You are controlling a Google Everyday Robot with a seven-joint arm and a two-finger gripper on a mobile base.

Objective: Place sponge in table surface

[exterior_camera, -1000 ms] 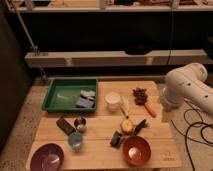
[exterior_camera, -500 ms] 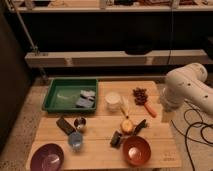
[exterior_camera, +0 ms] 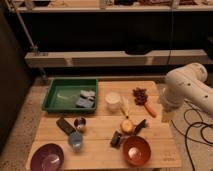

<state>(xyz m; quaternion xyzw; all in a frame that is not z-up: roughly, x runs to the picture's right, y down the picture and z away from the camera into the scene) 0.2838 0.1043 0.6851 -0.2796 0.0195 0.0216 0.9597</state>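
A blue-grey sponge (exterior_camera: 85, 99) lies in the right part of a green tray (exterior_camera: 59, 95) at the back left of the wooden table (exterior_camera: 100, 132). My white arm (exterior_camera: 187, 90) hangs at the table's right edge. The gripper (exterior_camera: 166, 113) points down beside the right edge, near a carrot (exterior_camera: 149, 109), far from the sponge and the tray.
On the table stand a white cup (exterior_camera: 113, 100), dark grapes (exterior_camera: 140, 95), an orange fruit (exterior_camera: 127, 125), a red bowl (exterior_camera: 136, 150), a purple bowl (exterior_camera: 47, 157), a blue cup (exterior_camera: 75, 140), a small metal cup (exterior_camera: 80, 123) and dark objects (exterior_camera: 64, 124). Shelves run behind.
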